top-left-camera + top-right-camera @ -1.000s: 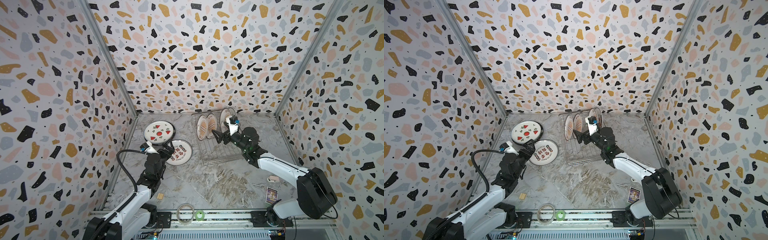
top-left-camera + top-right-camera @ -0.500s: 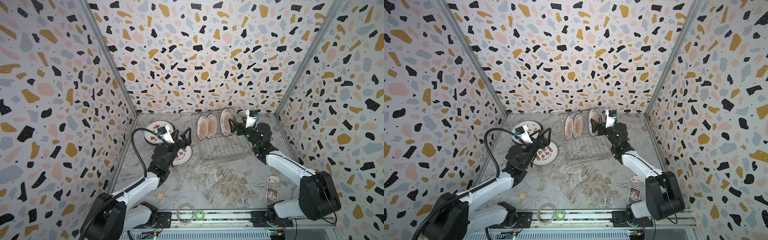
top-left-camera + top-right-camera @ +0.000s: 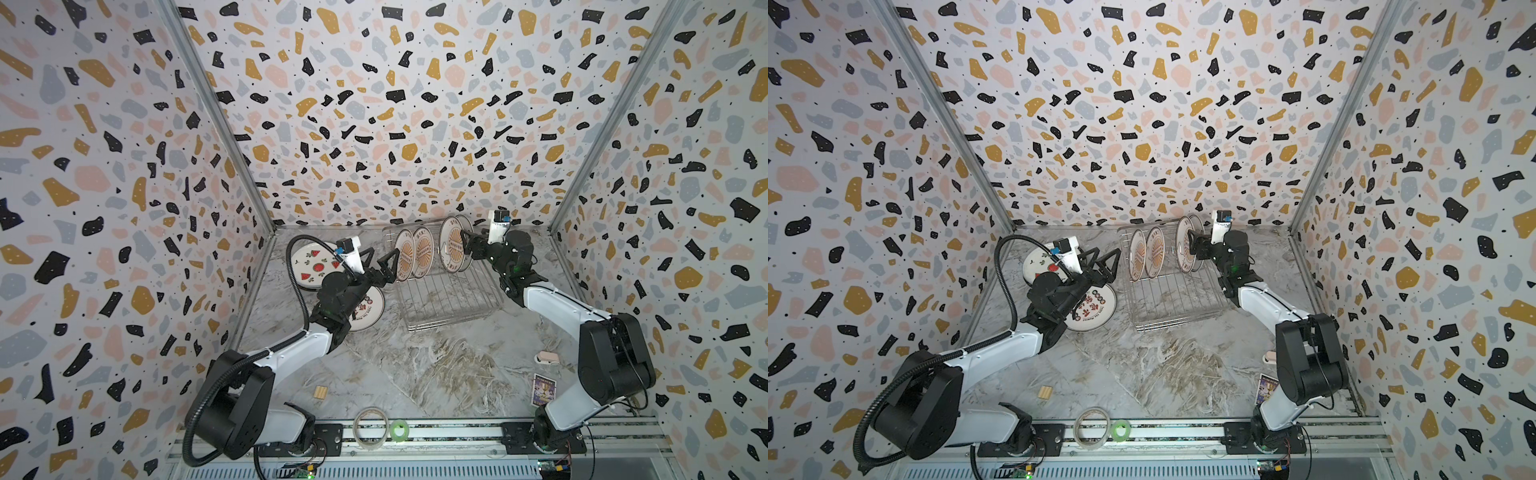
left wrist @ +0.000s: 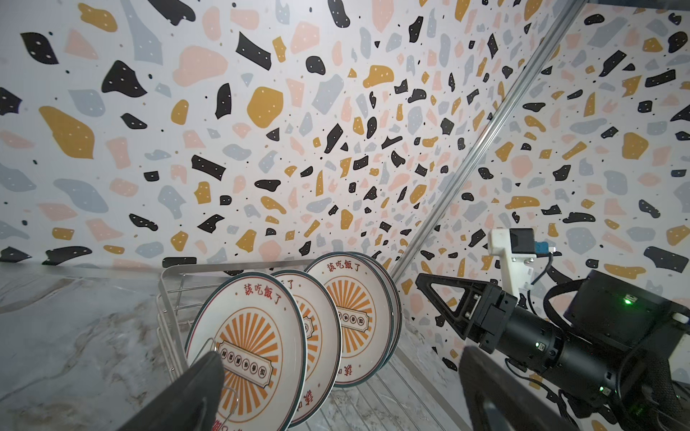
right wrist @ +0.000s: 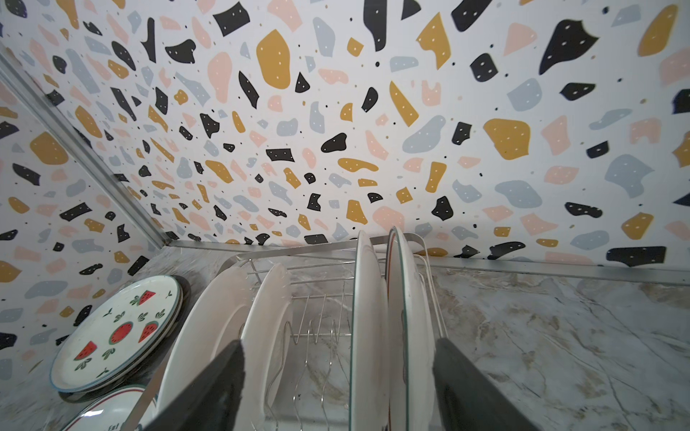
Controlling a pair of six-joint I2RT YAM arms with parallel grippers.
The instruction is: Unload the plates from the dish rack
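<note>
The dish rack [image 3: 453,309] [image 3: 1177,307] holds plates upright: two sunburst ones at its left end [image 3: 405,257] [image 4: 254,347] and two at its right end [image 3: 453,247] [image 5: 367,317]. My left gripper [image 3: 380,259] [image 4: 341,380] is open, just left of the leftmost plate and holding nothing. My right gripper [image 3: 469,245] [image 5: 336,373] is open and just short of the right-end pair; its fingers stand clear of them. A watermelon plate [image 3: 311,266] [image 5: 115,332] and a red-character plate [image 3: 368,311] lie flat on the table left of the rack.
Near the front rail lie a clear tape roll [image 3: 370,422] and a green one [image 3: 399,430]. A wooden block [image 3: 320,392] sits front left. A card [image 3: 543,388] and a small pale object [image 3: 546,358] are front right. The patterned walls stand close behind the rack.
My left arm rose and reached right, to the rack's left end. My right gripper moved from in front of the plates to the right-end pair, and its jaws narrowed.
</note>
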